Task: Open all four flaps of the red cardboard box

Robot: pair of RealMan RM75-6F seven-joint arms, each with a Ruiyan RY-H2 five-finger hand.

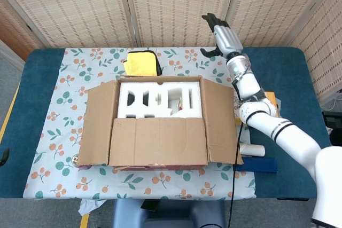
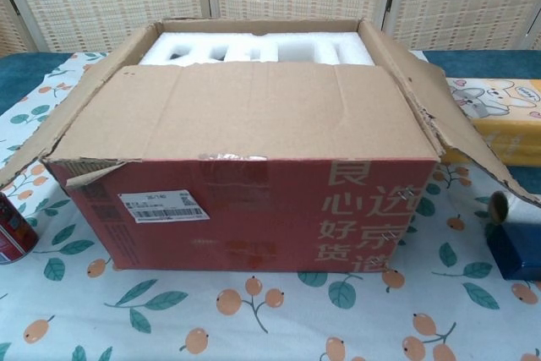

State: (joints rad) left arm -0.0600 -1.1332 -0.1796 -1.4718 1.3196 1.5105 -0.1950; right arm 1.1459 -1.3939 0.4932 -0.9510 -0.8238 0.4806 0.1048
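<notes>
The red cardboard box [image 2: 254, 209] stands mid-table with white foam [image 1: 160, 97] showing in its back half. Its front flap [image 1: 158, 141] still lies flat over the front half, also seen in the chest view [image 2: 245, 112]. The left flap [image 1: 99, 124] and right flap [image 1: 219, 121] hang outward. The back flap is folded away behind the box and hidden. My right hand [image 1: 224, 38] is raised beyond the back right corner, fingers apart, holding nothing. Of my left hand only a dark sliver [image 1: 2, 157] shows at the frame's left edge.
A yellow object [image 1: 141, 63] sits just behind the box. An orange tissue box [image 2: 499, 120] lies to the right, with a blue box [image 2: 516, 247] and a white roll [image 1: 251, 148] nearer the front. A red can [image 2: 13, 226] stands by the front left corner.
</notes>
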